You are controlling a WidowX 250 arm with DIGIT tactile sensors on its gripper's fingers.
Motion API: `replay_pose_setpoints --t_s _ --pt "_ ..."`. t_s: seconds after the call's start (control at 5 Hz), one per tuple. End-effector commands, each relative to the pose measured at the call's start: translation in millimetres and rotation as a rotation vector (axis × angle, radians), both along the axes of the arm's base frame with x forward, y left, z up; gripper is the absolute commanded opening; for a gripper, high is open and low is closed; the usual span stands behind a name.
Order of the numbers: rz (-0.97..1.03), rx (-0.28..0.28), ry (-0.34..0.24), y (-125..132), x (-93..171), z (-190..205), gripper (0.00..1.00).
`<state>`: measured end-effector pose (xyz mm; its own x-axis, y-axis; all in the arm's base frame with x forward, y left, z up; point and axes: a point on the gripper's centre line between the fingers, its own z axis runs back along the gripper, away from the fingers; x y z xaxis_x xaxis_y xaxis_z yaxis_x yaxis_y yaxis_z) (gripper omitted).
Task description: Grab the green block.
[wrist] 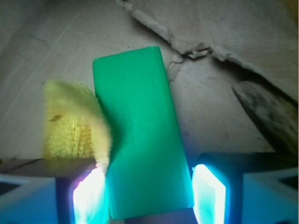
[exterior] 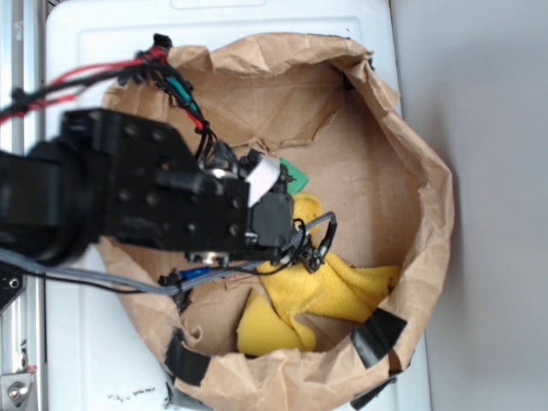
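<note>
In the wrist view the green block [wrist: 140, 135] lies lengthwise between my two fingers, filling the gap. My gripper [wrist: 148, 193] is shut on it. The left pad [wrist: 91, 196] presses its left edge and the right pad [wrist: 209, 196] sits against its right edge with barely a sliver of dark between. From the exterior view only one corner of the green block [exterior: 296, 177] shows past my gripper [exterior: 276, 181], low inside the paper bag; the arm covers the rest.
A brown paper bag [exterior: 428, 197] with crumpled walls surrounds everything. A yellow cloth [exterior: 317, 287] lies on the bag floor just below the gripper, and its fuzzy edge [wrist: 74, 123] touches the block's left side. The bag sits on a white surface [exterior: 94, 38].
</note>
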<state>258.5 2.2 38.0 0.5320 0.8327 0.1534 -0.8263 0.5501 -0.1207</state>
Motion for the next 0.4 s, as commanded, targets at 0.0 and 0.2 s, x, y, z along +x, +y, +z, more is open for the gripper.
replay_pose_setpoints --t_s 0.0,0.2 --pt "-0.023 -0.077 -0.063 15.2 2.7 60.8 0.00" --pt "-0.025 -0.090 -0.049 17.7 3.2 75.3 0.00"
